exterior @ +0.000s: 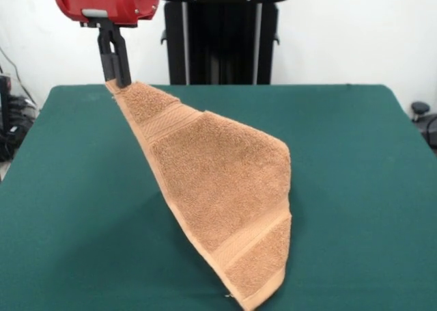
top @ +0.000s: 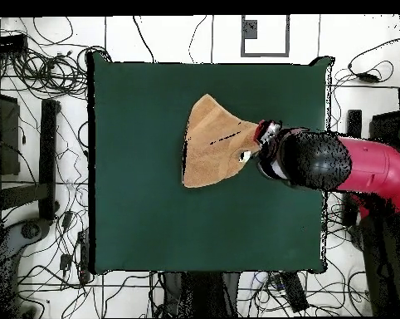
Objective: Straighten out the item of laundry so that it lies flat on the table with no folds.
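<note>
The hand, pinched tight on one corner of the towel, holds it lifted (mid-spread, I judge) while its low edge trails on the green bench, so next it likely needs drawing outward and lowering.

The towel hangs by one corner from the gripper, its lower end on the table.
</note>
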